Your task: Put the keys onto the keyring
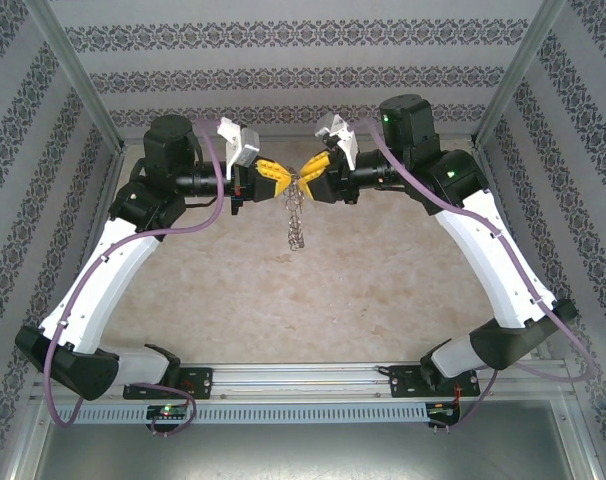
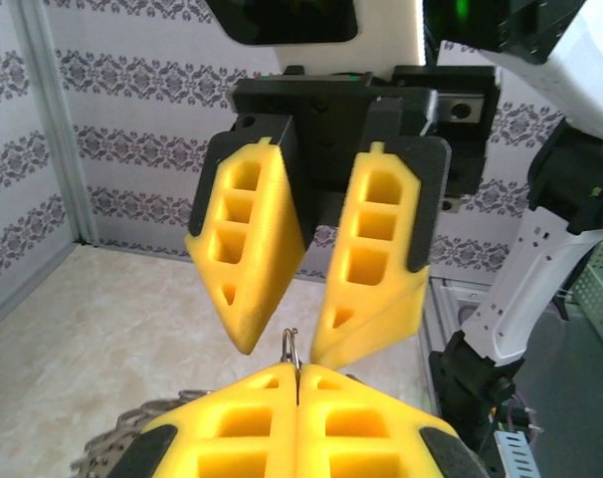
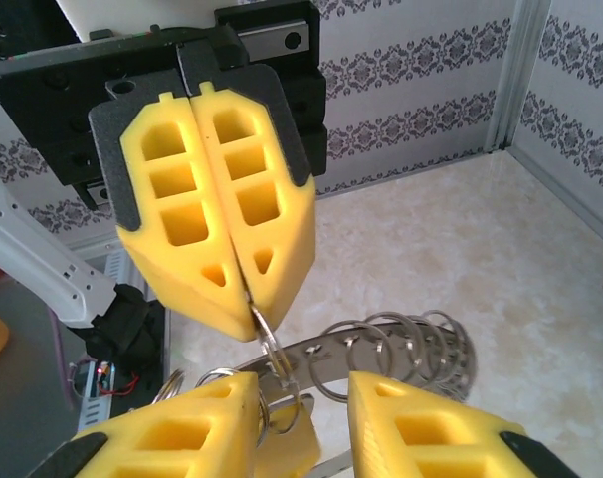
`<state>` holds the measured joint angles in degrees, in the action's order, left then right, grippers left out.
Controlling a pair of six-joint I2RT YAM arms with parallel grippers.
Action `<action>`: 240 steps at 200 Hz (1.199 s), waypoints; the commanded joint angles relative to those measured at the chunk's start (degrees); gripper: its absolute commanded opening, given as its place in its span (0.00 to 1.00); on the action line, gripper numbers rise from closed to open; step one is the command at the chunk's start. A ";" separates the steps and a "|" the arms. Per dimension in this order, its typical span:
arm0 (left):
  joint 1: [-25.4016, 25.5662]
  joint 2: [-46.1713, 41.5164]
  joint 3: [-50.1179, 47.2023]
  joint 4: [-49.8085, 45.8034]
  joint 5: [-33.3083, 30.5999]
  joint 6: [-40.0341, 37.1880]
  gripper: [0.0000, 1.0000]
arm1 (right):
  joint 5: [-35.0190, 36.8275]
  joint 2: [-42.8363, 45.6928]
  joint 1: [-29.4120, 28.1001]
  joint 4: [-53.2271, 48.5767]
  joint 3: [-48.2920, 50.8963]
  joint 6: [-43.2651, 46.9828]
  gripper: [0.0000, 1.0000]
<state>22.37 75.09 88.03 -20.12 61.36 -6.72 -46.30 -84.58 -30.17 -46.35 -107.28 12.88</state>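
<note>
- Left gripper [image 3: 244, 299]: jaws pressed together, pinching a small wire loop at the top of the keyring [image 3: 401, 344].
- Keyring: grey metal, a string of thin linked rings like a loose coil. In the top view it dangles in mid-air between the two grippers, above the table [image 1: 233, 290].
- Right gripper [image 3: 301, 388]: fingers a narrow way apart, astride the nearest rings, with a gap showing.
- Key [image 3: 282, 440]: what looks like its yellow head sits under the rings between the right fingers; the blade is hidden.

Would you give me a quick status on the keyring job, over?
Left end effector shut on keyring, top loop. Right end effector open, facing it. Keyring dangles clear of table. Nothing in the way.
</note>
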 commanded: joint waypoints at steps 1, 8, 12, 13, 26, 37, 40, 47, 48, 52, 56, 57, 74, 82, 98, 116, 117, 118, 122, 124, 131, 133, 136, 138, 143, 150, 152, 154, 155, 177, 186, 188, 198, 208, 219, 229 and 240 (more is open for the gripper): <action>-0.46 0.49 2.97 2.81 3.93 1.72 0.00 | -0.38 -0.15 -0.59 2.38 0.28 1.16 0.26; -0.42 0.54 3.14 2.72 4.02 1.80 0.00 | -0.73 -0.15 -0.59 2.57 0.36 1.03 0.25; -0.45 0.58 3.13 2.79 4.08 1.88 0.00 | -1.01 -0.23 -0.64 2.75 0.35 0.93 0.25; -0.43 0.58 3.21 2.80 4.05 1.88 0.00 | -1.01 -0.23 -0.64 2.75 0.35 0.93 0.25; -0.43 0.72 3.21 2.91 4.09 2.11 0.00 | -1.82 -0.29 -0.78 2.83 0.54 0.82 0.23; -0.41 0.93 3.25 3.13 4.10 2.29 0.00 | -2.28 -0.19 -0.92 3.06 0.79 0.66 0.23; -0.44 0.87 3.21 3.23 4.11 2.32 0.00 | -2.34 -0.19 -0.94 3.17 0.84 0.65 0.23; -0.42 0.99 3.22 3.46 4.07 2.48 0.00 | -2.46 -0.19 -1.03 3.27 1.07 0.56 0.22; -0.45 0.96 3.26 3.53 4.05 2.49 0.00 | -2.47 -0.17 -1.07 3.28 1.09 0.56 0.22; -0.46 1.00 3.21 3.65 4.03 2.57 0.00 | -2.60 -0.16 -1.11 3.45 1.18 0.41 0.21; -0.46 0.98 3.25 3.76 3.90 2.58 0.00 | -2.71 -0.18 -1.12 3.49 1.28 0.34 0.20; -0.47 0.96 3.27 3.77 3.92 2.58 0.00 | -2.73 -0.17 -1.16 3.47 1.28 0.32 0.20; -0.43 1.12 3.30 4.20 3.81 2.79 0.00 | -3.26 -0.26 -1.46 3.79 1.47 -0.01 0.15; -0.48 1.22 3.40 4.21 3.78 2.77 0.00 | -3.32 -0.41 -1.54 3.74 1.46 0.05 0.11; -0.48 1.23 3.34 3.96 3.29 2.53 0.00 | -2.96 -0.37 -1.50 3.48 1.16 0.61 0.02; -0.55 0.88 3.22 2.63 1.88 1.25 0.00 | -1.21 -0.24 -1.49 2.64 0.75 1.71 0.00; -0.56 0.86 3.25 2.54 1.77 1.13 0.00 | -1.05 -0.24 -1.52 2.56 0.71 1.89 0.00; -0.57 0.86 3.23 2.41 1.58 1.02 0.00 | -0.97 -0.20 -1.54 2.44 0.74 1.97 0.00; -0.49 0.80 3.20 1.85 1.05 0.45 0.00 | -0.28 -0.15 -1.55 2.13 0.68 2.51 0.00; -0.49 0.73 3.20 1.55 0.62 0.19 0.00 | 0.14 -0.15 -1.60 1.85 0.52 2.83 0.00; -0.56 0.58 3.25 0.23 -0.65 -1.00 0.00 | 1.91 -0.22 -1.80 0.59 -0.03 4.32 0.00; -0.50 0.52 3.30 -0.17 -0.94 -1.32 0.00 | 2.49 -0.30 -1.88 0.15 -0.25 4.86 0.00; -0.51 0.43 3.34 -0.66 -1.40 -1.90 0.00 | 3.51 -0.38 -2.12 -0.70 -0.67 5.73 0.00; -0.56 0.35 3.37 -1.12 -1.68 -2.29 0.00 | 4.23 -0.47 -2.31 -1.27 -0.89 6.34 0.00; -0.55 0.31 3.58 -2.19 -2.53 -3.25 0.00 | 5.99 -0.77 -2.78 -2.88 -1.66 8.03 0.00; -0.45 0.22 3.84 -3.42 -3.47 -4.33 0.02 | 8.41 -1.36 -3.42 -5.40 -3.31 10.33 0.00; -0.43 0.18 3.87 -3.72 -3.74 -4.57 0.03 | 9.12 -1.55 -3.65 -6.29 -3.77 10.78 0.00; -0.43 0.15 3.90 -4.03 -4.02 -4.89 0.04 | 9.85 -1.86 -3.90 -7.15 -4.26 11.55 0.00; -0.41 0.15 3.94 -4.22 -4.22 -5.06 0.05 | 10.19 -2.02 -3.96 -7.61 -4.52 11.95 0.00; -0.21 -0.36 4.15 -7.40 -7.04 -8.19 0.19 | 17.06 -5.62 -6.34 -17.62 -10.83 18.90 0.00; -0.01 -0.38 4.25 -8.70 -8.05 -9.39 0.22 | 18.91 -7.09 -7.14 -21.11 -13.18 21.00 0.00; 0.07 -0.38 4.34 -8.99 -8.24 -9.66 0.22 | 19.18 -7.40 -7.30 -21.60 -13.64 21.40 0.00; 0.46 -0.21 4.54 -10.48 -9.08 -10.98 0.23 | 20.16 -8.20 -7.82 -23.33 -15.27 22.57 0.00; 0.91 -0.23 4.60 -11.76 -9.73 -12.07 0.23 | 20.46 -8.50 -7.98 -24.15 -15.91 23.13 0.00; 1.17 -0.17 4.63 -12.99 -10.28 -12.91 0.23 | 20.47 -8.67 -8.03 -24.23 -16.37 23.02 0.00; 1.36 -0.20 4.48 -14.13 -10.65 -13.76 0.23 | 20.39 -8.85 -8.08 -24.57 -16.70 23.04 0.00; 1.68 -0.31 4.33 -15.79 -11.37 -14.92 0.24 | 20.48 -9.18 -8.20 -25.03 -16.86 23.28 0.00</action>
<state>23.14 75.90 91.07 -30.63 52.10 -16.71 -27.59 -93.56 -38.02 -67.83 -121.47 33.10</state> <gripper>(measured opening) 0.233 0.064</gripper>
